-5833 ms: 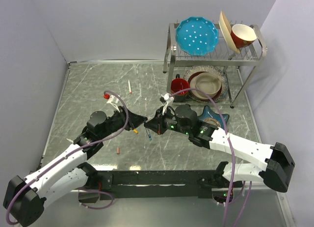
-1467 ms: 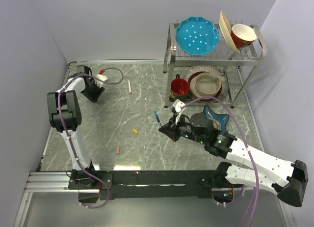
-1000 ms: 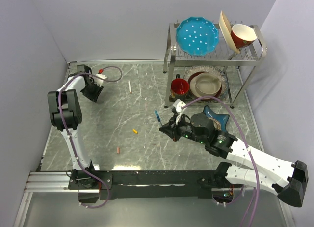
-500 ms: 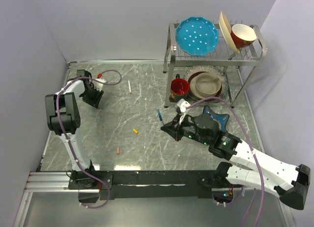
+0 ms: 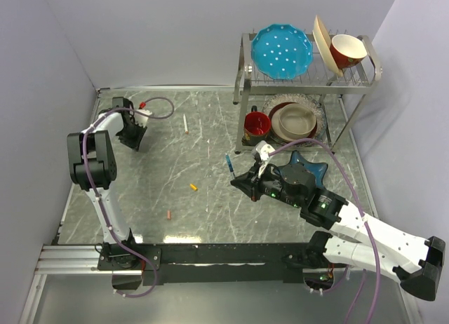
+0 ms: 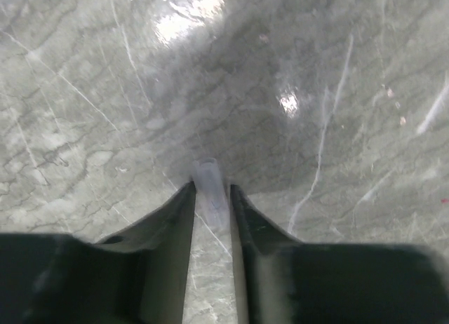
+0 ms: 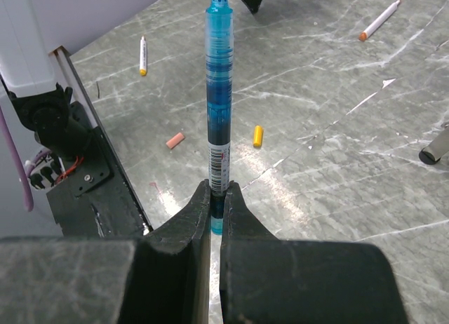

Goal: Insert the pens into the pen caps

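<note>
The left gripper (image 5: 133, 137), now far back-left instead of mid-table as earlier, is closing around a clear cap (image 6: 208, 186) on the table (image 5: 140, 191). The yellow cap (image 5: 193, 187) and pink cap (image 5: 169, 214) lie loose, unmoved. The right gripper (image 7: 216, 192) clamps the teal pen (image 7: 217, 92) upright; its white label's print is unreadable. The rack (image 5: 247, 71) holds a blue plate (image 5: 282, 50), bowls (image 5: 297, 119) and a red mug (image 5: 257, 123).

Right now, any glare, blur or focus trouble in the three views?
Left wrist: two glare patches on the tabletop; the translucent cap at the left gripper is soft, low contrast. Right wrist: blue pen sharp, right gripper near the lens blurred. Top external: even light, mild sheen toward the front edge.
</note>
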Robot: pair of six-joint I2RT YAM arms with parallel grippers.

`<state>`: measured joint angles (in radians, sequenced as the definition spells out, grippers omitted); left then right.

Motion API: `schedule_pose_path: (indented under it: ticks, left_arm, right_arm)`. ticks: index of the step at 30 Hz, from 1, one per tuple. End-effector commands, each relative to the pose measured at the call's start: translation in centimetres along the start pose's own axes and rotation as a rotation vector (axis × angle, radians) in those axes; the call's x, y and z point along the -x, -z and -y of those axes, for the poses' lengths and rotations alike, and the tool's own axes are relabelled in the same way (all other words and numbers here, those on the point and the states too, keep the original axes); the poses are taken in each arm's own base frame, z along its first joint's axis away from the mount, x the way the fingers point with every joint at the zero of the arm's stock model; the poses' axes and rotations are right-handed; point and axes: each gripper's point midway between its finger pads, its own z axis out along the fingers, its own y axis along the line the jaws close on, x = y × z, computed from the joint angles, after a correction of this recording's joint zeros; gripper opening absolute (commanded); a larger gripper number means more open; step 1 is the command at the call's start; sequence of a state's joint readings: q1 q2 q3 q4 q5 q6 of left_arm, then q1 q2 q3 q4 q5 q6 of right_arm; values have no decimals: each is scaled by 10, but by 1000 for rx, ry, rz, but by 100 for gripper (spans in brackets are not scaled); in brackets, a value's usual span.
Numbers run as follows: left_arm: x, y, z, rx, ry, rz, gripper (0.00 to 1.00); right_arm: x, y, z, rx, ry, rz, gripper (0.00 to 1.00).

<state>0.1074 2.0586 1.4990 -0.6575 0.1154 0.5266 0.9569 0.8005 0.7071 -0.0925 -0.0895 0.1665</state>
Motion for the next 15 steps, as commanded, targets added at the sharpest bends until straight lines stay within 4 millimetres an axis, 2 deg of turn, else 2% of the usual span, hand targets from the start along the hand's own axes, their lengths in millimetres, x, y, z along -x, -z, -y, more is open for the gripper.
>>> schedule_pose_path:
  ticks: [1,3,5,6,10,11,13,15]
  left_arm:
    - [-19,-25,10,-7,18,-90,17]
    - [-18,-27,19,-32,30,-90,5]
    - [-12,-21,26,-40,48,-71,1]
    - [-13,-20,32,-55,58,-65,1]
    - [6,-3,59,-104,115,27,1]
    - [15,8,62,-111,126,70,1]
    - [19,17,75,-153,183,96,1]
    - [22,31,81,-157,229,125,1]
  right_arm:
    - [28,4,-2,-5,6,83,0]
    - [29,5,-2,-7,5,88,0]
    - [30,6,-2,-10,5,91,0]
    - [31,6,-1,-14,5,94,0]
    - [30,6,2,-30,0,105,0]
    - [31,6,4,-39,-7,106,0]
    - [29,5,8,-65,-22,98,0]
    - [28,3,8,-70,-51,86,0]
